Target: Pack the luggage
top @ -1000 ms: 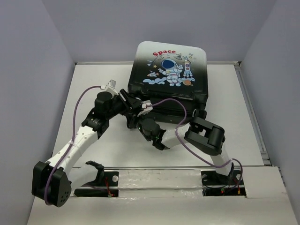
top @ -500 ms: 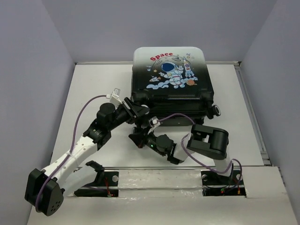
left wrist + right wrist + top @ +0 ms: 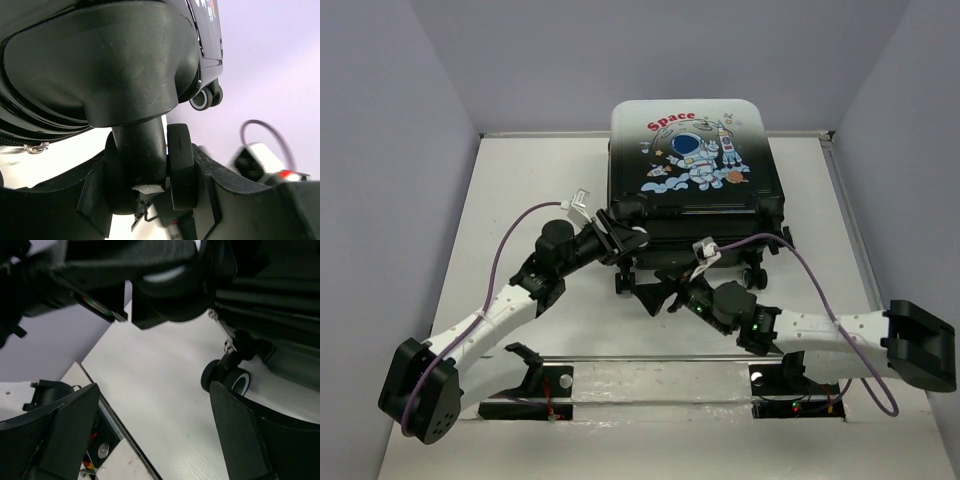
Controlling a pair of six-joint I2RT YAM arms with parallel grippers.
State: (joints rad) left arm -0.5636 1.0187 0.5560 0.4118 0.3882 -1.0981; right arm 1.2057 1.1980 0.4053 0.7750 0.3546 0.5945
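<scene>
The luggage (image 3: 685, 175) lies closed at the back middle of the table (image 3: 540, 180), astronaut print up and wheels toward me. My left gripper (image 3: 623, 240) is shut on its near-left wheel. In the left wrist view that wheel (image 3: 180, 165) and its stem (image 3: 140, 150) sit between the fingers (image 3: 95, 200), under the black shell (image 3: 100, 60). My right gripper (image 3: 658, 290) hangs open just in front of the luggage, holding nothing. In the right wrist view its gripper (image 3: 155, 435) spans bare table, with another wheel (image 3: 227, 375) just beyond the right fingertip.
Grey walls enclose the table on three sides. Purple cables (image 3: 505, 255) loop off both wrists. The arm bases and a raised white strip (image 3: 660, 385) run along the near edge. White table surface lies left and right of the luggage.
My right gripper has gone from shut to wide open, and the right arm has stretched out low with its elbow swung right. The left gripper keeps hold of the wheel; the luggage shifted slightly.
</scene>
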